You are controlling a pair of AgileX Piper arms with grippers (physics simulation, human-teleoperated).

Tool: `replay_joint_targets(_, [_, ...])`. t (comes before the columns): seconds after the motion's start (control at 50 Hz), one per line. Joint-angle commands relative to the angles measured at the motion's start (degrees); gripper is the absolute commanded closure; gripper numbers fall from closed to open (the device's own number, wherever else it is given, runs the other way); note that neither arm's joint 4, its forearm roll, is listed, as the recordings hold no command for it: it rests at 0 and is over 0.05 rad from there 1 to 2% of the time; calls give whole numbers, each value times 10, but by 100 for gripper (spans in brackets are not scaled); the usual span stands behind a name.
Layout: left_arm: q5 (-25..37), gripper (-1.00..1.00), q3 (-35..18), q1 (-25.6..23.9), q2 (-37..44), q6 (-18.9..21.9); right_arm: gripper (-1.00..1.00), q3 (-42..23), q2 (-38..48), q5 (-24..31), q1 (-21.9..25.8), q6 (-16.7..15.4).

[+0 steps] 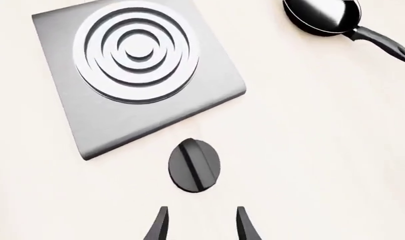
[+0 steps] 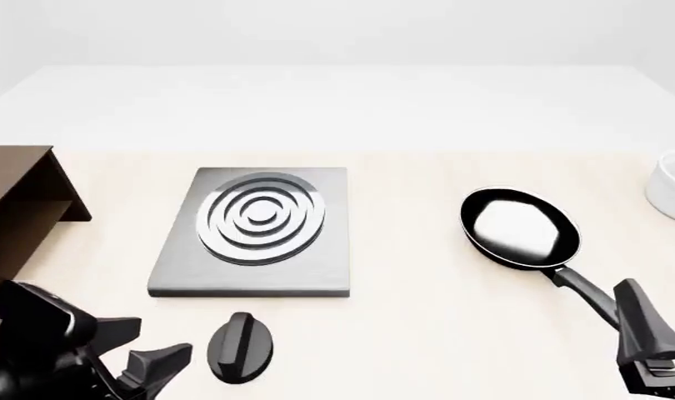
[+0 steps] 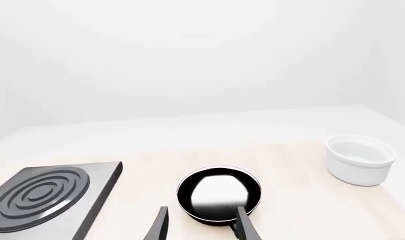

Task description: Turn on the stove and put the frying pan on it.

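While knob sits just ahead of spread left fingers | right fingers spread, straddling frying pan handle

no readable text, labels, numbers, no brand marks anywhere

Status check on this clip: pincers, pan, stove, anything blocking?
Both pincers open, empty: left pincer lined up on knob, right pincer by pan handle. Pan on table, off stove. Nothing blocking.

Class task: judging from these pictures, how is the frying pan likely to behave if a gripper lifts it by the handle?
The frying pan looks rigid, so it should keep its shape. Its round bowl sits far from the long handle, so it may droop bowl-first. The glossy finish suggests it could slip.
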Motion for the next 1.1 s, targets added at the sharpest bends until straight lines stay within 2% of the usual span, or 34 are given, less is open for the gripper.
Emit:
replay_joint_targets(0.02, [-55,-100,48,-36,31,-13,-100,0,0,0,0,0])
replay_joint_targets(0.48, [-209,-100,106,-46,149,-9,-100,0,0,0,0,-1])
replay_joint_targets(0.9, [-320,-100,124,-39,259,-3,-100,0,0,0,1,-1])
replay_joint_targets(1.1, [-351,-100,124,-46,293,-3,-100,-1,0,0,1,-2])
